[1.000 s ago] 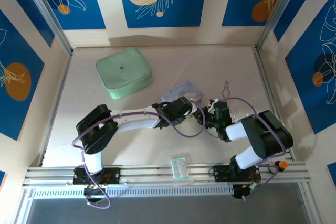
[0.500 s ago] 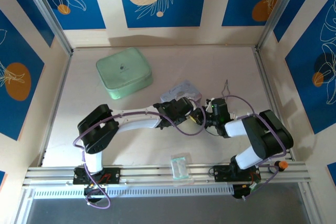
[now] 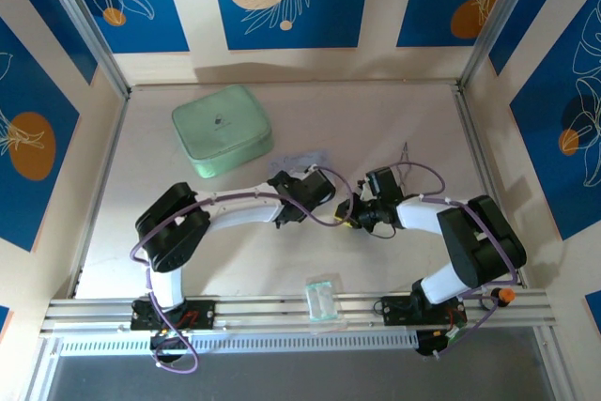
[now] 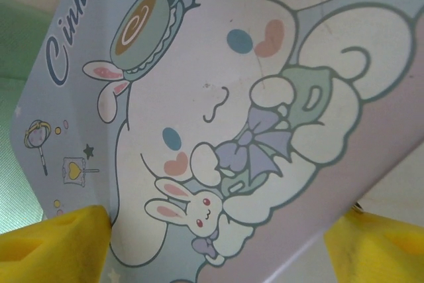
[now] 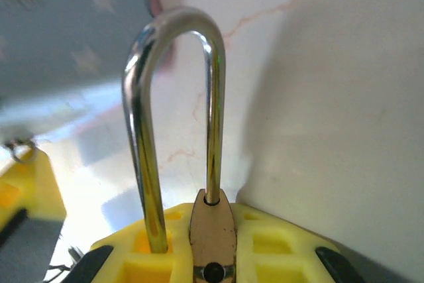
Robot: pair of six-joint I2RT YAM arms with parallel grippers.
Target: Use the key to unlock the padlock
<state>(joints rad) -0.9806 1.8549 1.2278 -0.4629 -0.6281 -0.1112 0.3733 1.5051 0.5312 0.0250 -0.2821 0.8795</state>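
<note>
My right gripper (image 5: 213, 230) is shut on the padlock (image 5: 212, 226), whose narrow brass body stands edge-on between the yellow pads. Its silver shackle (image 5: 175, 31) arches up; one leg enters the body, the other drops beside it. In the top view the right gripper (image 3: 362, 216) sits mid-table, close to the left gripper (image 3: 319, 187). In the left wrist view the left gripper (image 4: 215, 253) is open, its yellow fingers (image 4: 59, 243) wide apart, with the pastel cartoon box (image 4: 218, 97) close in front. I cannot make out the key.
A green zip pouch (image 3: 223, 129) lies at the back left. A thin wire ring (image 3: 405, 155) lies behind the right gripper. A small clear case (image 3: 322, 300) rests on the front rail. The cartoon box (image 3: 305, 159) pokes out behind the left gripper.
The right gripper has swung slightly toward the front and down with the padlock, farther from the left gripper. The left gripper has shifted left, and less of the cartoon box shows.
</note>
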